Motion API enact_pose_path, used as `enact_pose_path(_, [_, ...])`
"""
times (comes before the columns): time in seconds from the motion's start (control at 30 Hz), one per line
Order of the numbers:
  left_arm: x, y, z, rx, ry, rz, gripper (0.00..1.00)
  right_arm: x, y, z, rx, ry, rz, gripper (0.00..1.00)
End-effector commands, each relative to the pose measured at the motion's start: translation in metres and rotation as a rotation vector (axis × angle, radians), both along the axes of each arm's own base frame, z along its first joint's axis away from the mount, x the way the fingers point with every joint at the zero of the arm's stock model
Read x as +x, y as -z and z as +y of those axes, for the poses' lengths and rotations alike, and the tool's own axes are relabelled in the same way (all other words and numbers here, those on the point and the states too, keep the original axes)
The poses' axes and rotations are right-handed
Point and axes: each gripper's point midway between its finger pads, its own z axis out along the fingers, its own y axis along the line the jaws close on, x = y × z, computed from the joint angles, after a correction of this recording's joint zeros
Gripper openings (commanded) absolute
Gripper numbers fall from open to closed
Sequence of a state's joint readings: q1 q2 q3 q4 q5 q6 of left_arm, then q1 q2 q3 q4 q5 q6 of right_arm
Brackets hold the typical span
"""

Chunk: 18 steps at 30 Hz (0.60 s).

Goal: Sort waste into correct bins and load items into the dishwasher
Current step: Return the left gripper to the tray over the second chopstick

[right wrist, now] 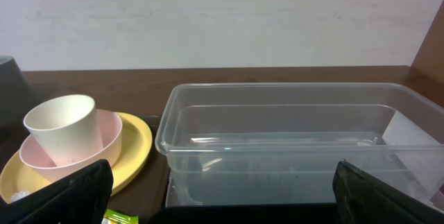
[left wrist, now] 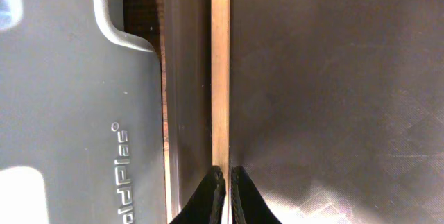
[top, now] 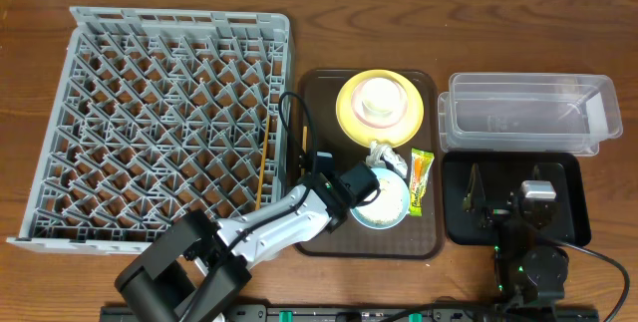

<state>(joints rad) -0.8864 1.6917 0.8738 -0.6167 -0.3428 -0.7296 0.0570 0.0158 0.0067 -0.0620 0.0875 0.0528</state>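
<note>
Our left claw [left wrist: 227, 182] clenched on a chopstick [left wrist: 220, 78] at the brown tray's [left wrist: 333, 78] left edge, right claw [right wrist: 229, 196] released, we should next lift it to the rack [top: 179, 13].

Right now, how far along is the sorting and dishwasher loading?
Done: one chopstick lies in the dish rack. In hand: the left gripper is shut on the second chopstick at the serving tray's edge. Left: yellow plate, white cup, light blue bowl, napkin and wrapper sit on that tray; the right gripper hangs open over the black tray.
</note>
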Motion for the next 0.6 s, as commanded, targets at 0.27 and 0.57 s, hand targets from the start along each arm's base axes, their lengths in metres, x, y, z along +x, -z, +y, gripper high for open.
enact_pose_path(0.27, [-0.0031,0.007,0.0074,0.02,-0.007,-0.007,0.16,-0.0001,0.0008,-0.0017,0.012,0.012,0.001,0.99])
enact_pose_path(0.57, [-0.0078,0.0101,0.0009,-0.017,-0.004,0.025,0.24,-0.0001,0.0008,-0.0017,0.013,0.012,0.001,0.99])
